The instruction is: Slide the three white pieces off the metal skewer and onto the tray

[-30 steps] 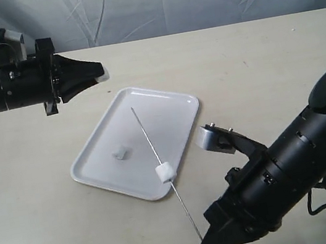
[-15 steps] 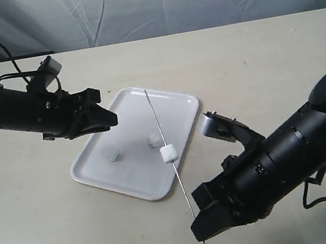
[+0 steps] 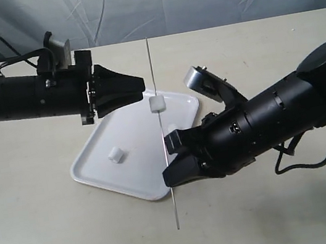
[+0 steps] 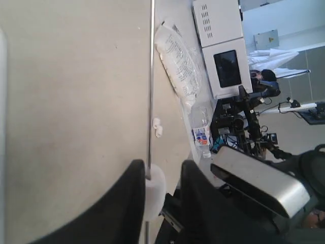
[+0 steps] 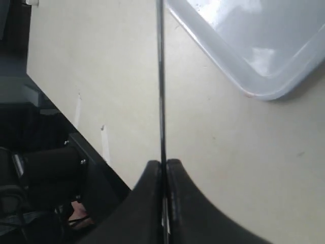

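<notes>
The right pincer (image 3: 167,159) is clamped on the thin grey metal skewer (image 3: 151,67), holding it lifted across the flat white rectangular plastic tray (image 3: 95,164). Two small white soft cylinders lie loose on that tray, while the left pincer (image 3: 142,90) stands apart, just short of the only white piece (image 3: 156,103) visible on the rod and not squeezing it. If those fingers close off-centre or drag sideways, they could twist the rod in its narrow hold, and since the piece appears over the tray's far rim, it may drop onto the beige counter (image 3: 57,240) instead.
</notes>
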Robot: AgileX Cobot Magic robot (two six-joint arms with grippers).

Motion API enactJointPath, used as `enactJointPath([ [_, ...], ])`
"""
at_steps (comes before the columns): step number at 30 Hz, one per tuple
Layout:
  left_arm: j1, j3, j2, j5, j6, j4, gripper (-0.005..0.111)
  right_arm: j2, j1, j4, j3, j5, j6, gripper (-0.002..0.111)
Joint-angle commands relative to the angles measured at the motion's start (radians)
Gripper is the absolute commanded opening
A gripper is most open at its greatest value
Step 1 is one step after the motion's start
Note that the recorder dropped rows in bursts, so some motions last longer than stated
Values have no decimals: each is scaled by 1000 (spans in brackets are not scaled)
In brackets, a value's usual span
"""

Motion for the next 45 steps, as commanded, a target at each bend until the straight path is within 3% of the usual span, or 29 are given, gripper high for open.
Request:
enactJointPath([
  [1,-22,-2,-6,17,12,-17,26,-4,-3,17,-18,58,-11,-1],
  [34,-24,-2,-6,17,3,128,25,-4,-3,47,-19,72,-70,-1],
  [45,-24,-2,-6,17,7,93,0,-4,-3,13,-19,70,-70,-1],
])
